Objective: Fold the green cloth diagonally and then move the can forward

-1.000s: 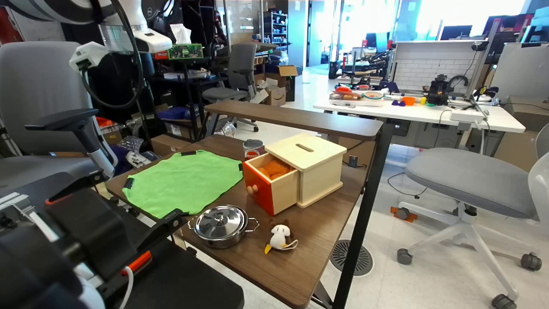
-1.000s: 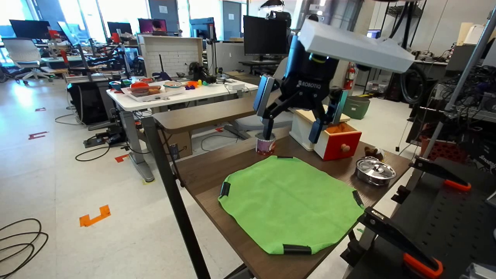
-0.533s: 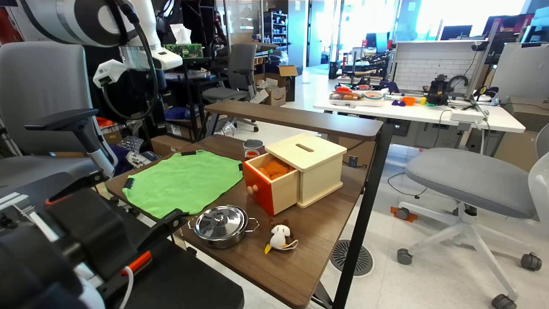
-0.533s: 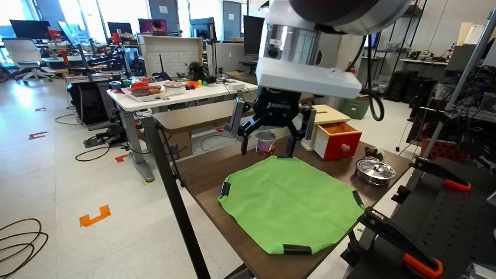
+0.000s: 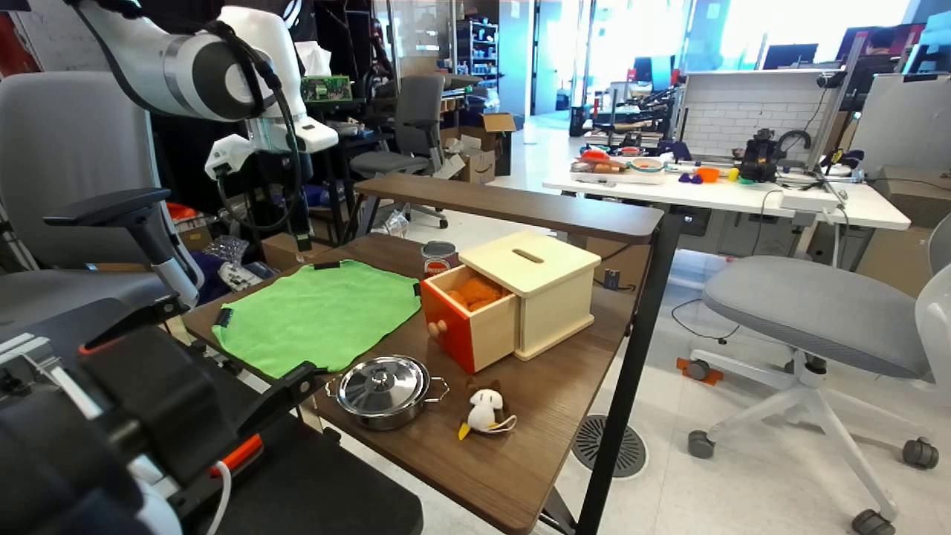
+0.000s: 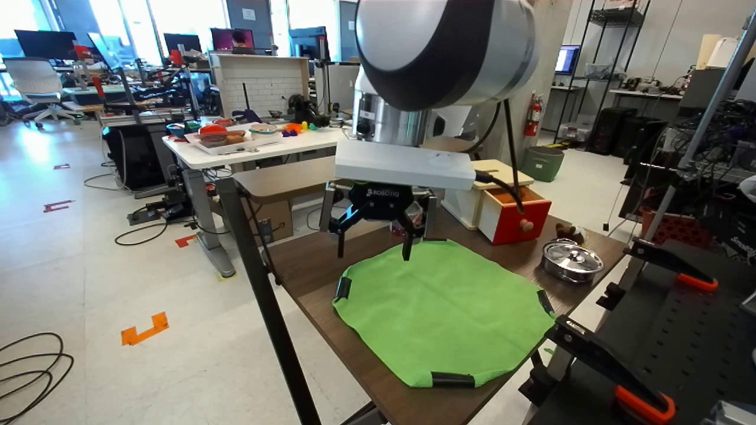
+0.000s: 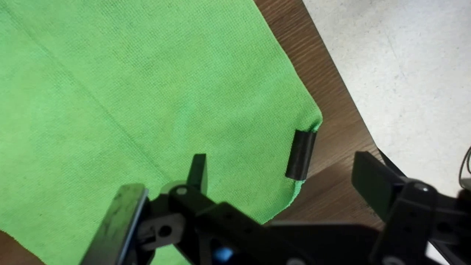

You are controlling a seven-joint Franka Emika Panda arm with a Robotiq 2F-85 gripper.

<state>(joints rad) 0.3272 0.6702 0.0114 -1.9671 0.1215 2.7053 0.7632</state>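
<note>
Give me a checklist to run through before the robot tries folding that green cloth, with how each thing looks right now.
1. Fingers open: ok; they stand apart and hold nothing.
2. Green cloth spread out: ok; it lies unfolded on the table.
3. Black tab lined up: ok, it seems; the wrist view shows it between the two fingers.
4. Fingers down at the cloth: not ok; they appear to hover above it.
5. Can upright: ok; it stands near the wooden box.
6. Can clear of the cloth: ok; it stands on the bare table just past the cloth's edge.
</note>
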